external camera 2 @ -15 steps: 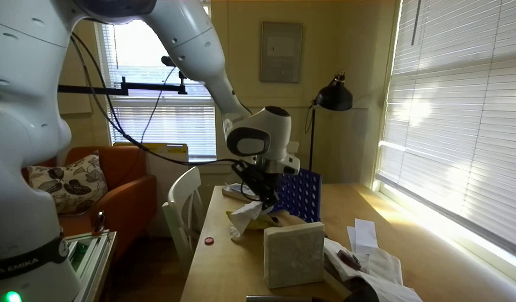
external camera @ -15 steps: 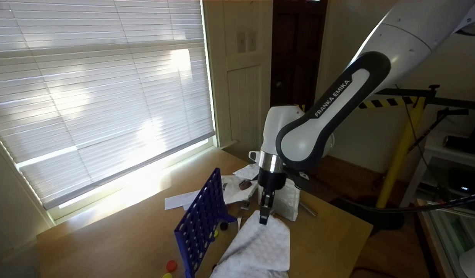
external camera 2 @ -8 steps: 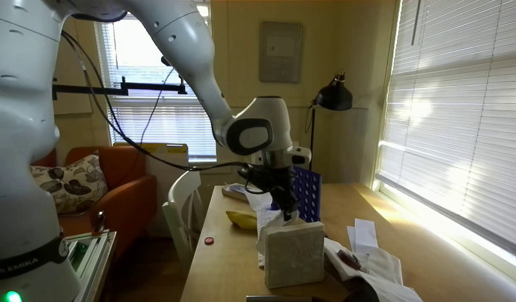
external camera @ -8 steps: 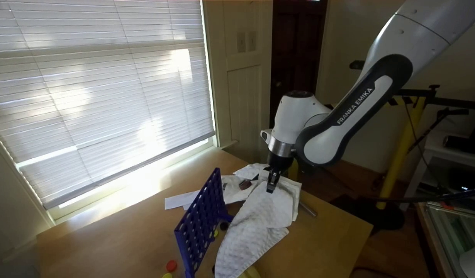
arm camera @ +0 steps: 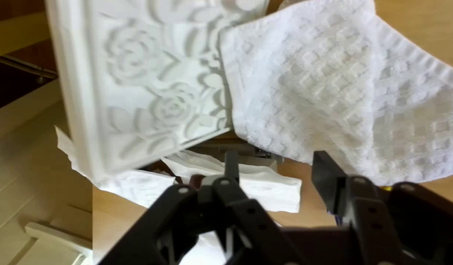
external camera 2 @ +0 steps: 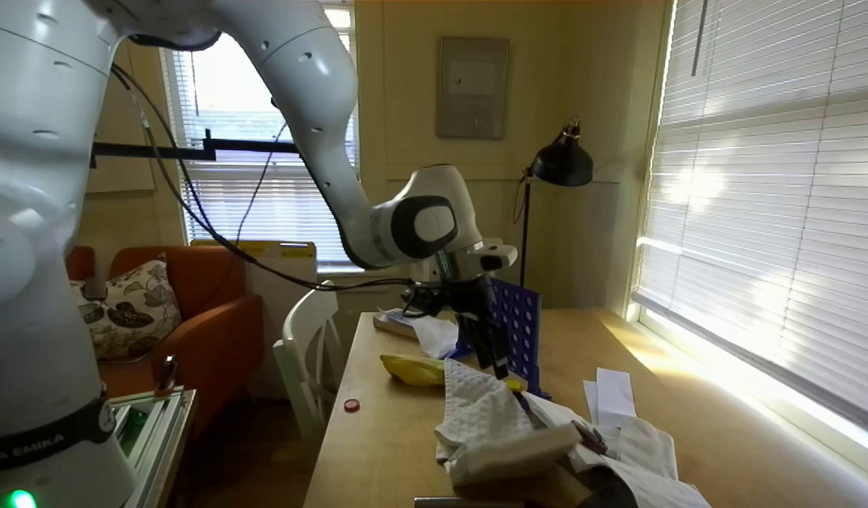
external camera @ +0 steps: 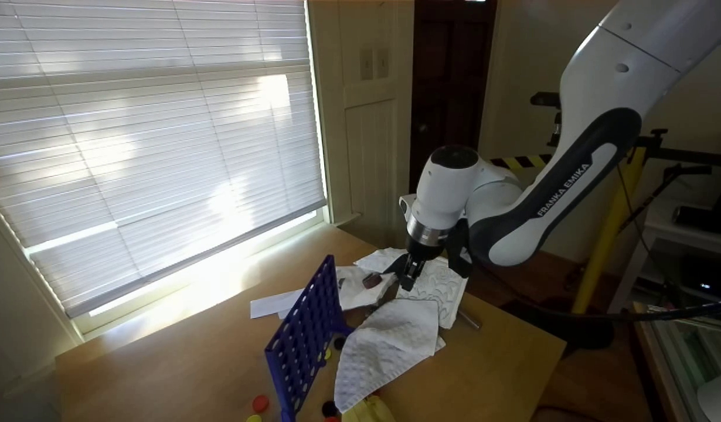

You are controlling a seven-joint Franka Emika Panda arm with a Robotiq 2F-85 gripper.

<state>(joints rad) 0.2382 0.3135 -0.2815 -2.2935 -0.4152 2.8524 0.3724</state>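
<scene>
My gripper (arm camera: 273, 169) is open and empty in the wrist view. In both exterior views it hangs a little above the table (external camera: 483, 363), over the white towel (external camera: 390, 346) and beside the white box (external camera: 445, 287). The waffle-weave towel lies loosely folded and also shows in an exterior view (external camera 2: 483, 413) and the wrist view (arm camera: 322, 73). Its near edge touches or overlaps the box. The box has an embossed rose pattern in the wrist view (arm camera: 153, 84) and is tilted over in an exterior view (external camera 2: 519, 455). Its underside is hidden.
A blue perforated rack (external camera: 305, 340) stands upright beside the towel. A yellow, banana-like thing (external camera 2: 413, 370) lies at the towel's far end. Loose discs, such as a red disc (external camera: 260, 403), lie about. White papers (external camera 2: 614, 395) and a metal rod (external camera: 469, 319) are near the box.
My gripper carried the towel's end toward the box and let it go. The towel has dropped. The box, upright before, has tipped over. More of the yellow thing shows.
</scene>
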